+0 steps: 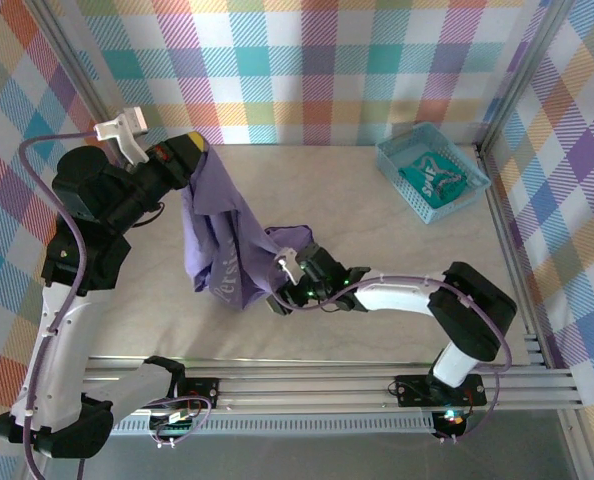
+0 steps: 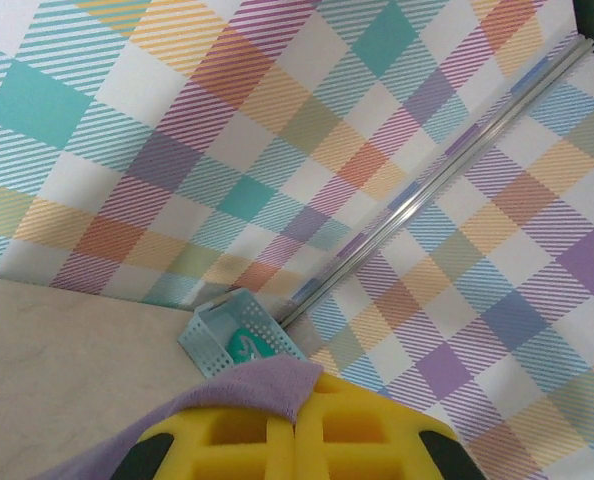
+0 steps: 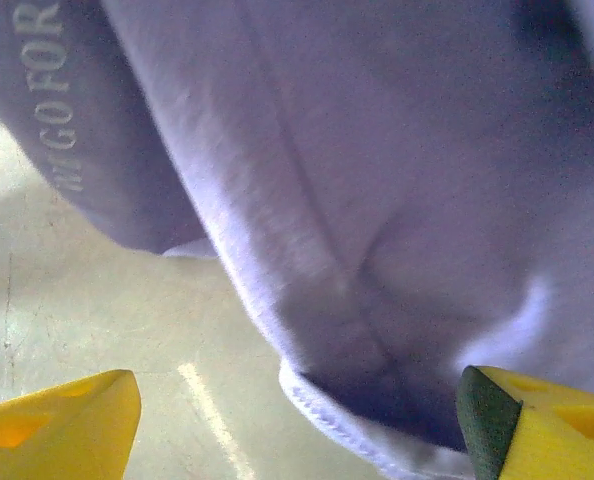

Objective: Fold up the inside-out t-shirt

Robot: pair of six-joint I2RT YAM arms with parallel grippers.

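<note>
The lavender t-shirt point(image 1: 220, 232) hangs from my left gripper point(image 1: 195, 146), which is raised at the left and shut on an upper edge of the cloth point(image 2: 247, 388). The shirt drapes down to the table and shows faint lettering point(image 1: 231, 275). My right gripper point(image 1: 280, 272) is low at the shirt's lower right edge. In the right wrist view its yellow fingers point(image 3: 72, 420) stand wide apart, open, with a stitched hem point(image 3: 347, 415) of the shirt hanging between them just above the table.
A small teal basket point(image 1: 432, 170) holding a teal-green garment with white markings stands at the back right corner; it also appears in the left wrist view as the basket point(image 2: 217, 345). Plaid walls enclose the pale table point(image 1: 377, 240). An aluminium rail point(image 1: 377, 380) runs along the near edge.
</note>
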